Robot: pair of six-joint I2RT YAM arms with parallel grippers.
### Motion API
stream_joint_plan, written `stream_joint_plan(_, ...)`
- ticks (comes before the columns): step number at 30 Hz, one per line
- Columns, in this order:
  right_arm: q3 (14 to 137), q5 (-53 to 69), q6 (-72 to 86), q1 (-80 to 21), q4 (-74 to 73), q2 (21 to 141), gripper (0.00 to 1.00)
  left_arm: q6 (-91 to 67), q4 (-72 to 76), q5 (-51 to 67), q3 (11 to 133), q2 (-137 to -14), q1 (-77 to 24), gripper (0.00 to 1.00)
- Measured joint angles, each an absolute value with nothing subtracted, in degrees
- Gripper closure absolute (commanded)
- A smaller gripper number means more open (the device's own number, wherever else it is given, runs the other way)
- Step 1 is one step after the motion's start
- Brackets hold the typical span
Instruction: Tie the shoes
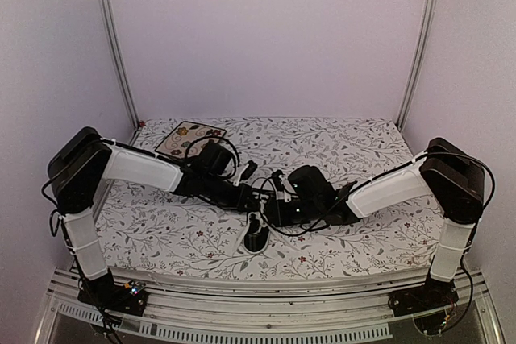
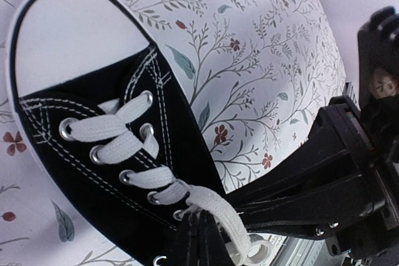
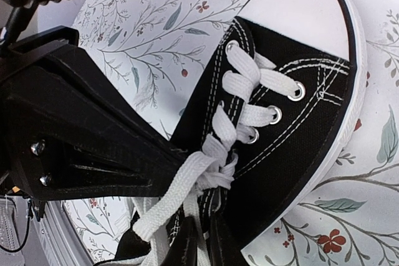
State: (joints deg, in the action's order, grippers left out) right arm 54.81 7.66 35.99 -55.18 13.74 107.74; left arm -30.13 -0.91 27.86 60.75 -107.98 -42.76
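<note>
A black low-top sneaker (image 1: 256, 238) with white laces and a white toe cap lies on the floral cloth near the front edge, toe away from the grippers. Both grippers meet just above its laces. In the left wrist view the shoe (image 2: 93, 172) fills the lower left, and my left gripper (image 2: 201, 232) is shut, its tips at the top eyelets with a white lace (image 2: 227, 219) running from them. In the right wrist view the shoe (image 3: 293, 154) lies to the right, and my right gripper (image 3: 209, 241) is slightly open with a lace strand (image 3: 171, 200) between its fingers.
A square floral-patterned plate (image 1: 187, 136) lies at the back left, partly under the left arm's cables. The floral cloth (image 1: 363, 147) covers the table. Walls and metal rails close in the left, right and back. Each gripper looms large in the other's wrist view.
</note>
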Motion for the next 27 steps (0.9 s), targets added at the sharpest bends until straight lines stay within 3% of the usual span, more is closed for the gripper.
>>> stream_joint_plan(4, 54.54, 6.92, 36.03, -55.18, 13.74, 107.22, 0.82, -30.83, 0.23, 27.44, 58.98, -106.32, -42.72, 1.00)
stream_joint_plan(16, 49.23, 4.84, 36.45, -54.85, 13.78, 101.41, 0.51, -33.74, 3.73, 25.30, 55.59, -102.67, -41.93, 1.00)
stream_joint_plan(21, 46.94, 5.74, 36.21, -55.18, 15.46, 97.80, 0.45, -34.33, 4.10, 25.21, 55.31, -102.67, -41.89, 1.00)
stream_joint_plan(27, 46.57, 8.14, 35.99, -56.73, 18.52, 97.06, 0.46, -34.74, 4.99, 25.23, 54.57, -102.67, -41.87, 1.00)
